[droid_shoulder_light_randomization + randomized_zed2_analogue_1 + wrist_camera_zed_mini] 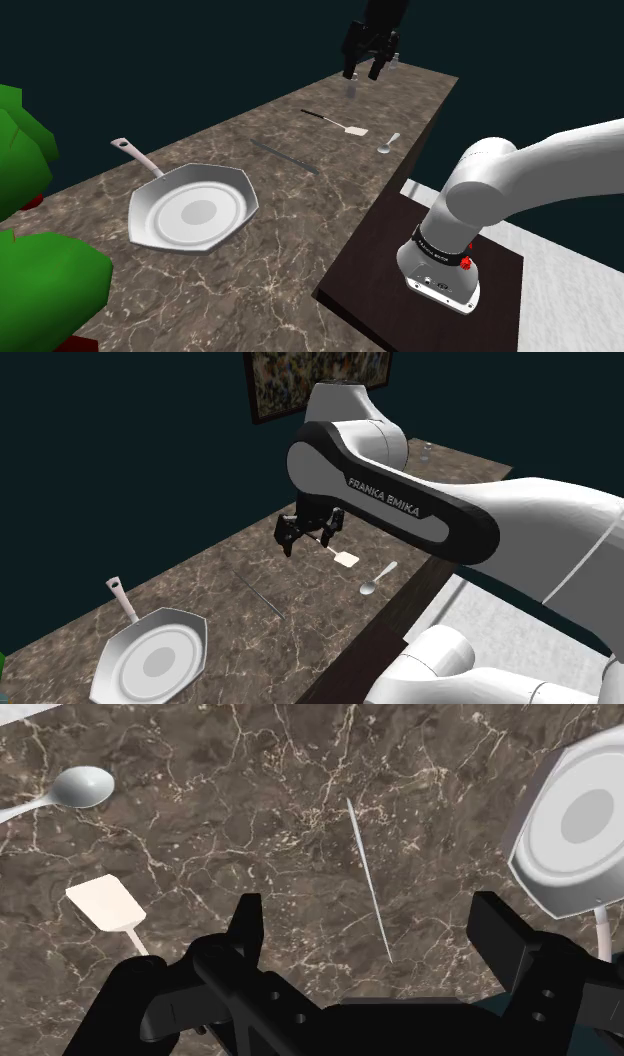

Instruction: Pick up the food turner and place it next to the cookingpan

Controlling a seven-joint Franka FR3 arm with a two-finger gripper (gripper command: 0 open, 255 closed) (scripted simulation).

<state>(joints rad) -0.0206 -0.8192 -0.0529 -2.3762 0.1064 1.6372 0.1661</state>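
- Two fingers (247, 926) of the gripper (362, 73) are being held apart over the counter's (300, 250) far end.
- The food turner (352, 128) is being left flat near that end's stand-side edge, just beside a spoon (388, 146).
- The pan (190, 212) is being parked toward the opposite end.

- Light level moderate and even across the bench (300, 230); the marble veining reads clearly in all three views.
- Backdrop wall (120, 452) is dim, a dark teal close to black.
- Arm (540, 165) shell is bright on its upper side and grades to grey beneath, so light falls from above.
- Pan (192, 208) is one of the brightest items on the bench, with soft grading over its rim facets; it is close to white in the wrist view.
- Hand (370, 919) renders as a near-black mass with little surface detail legible.
- Bench edge runs straight to the frame borders in the shoulder view.
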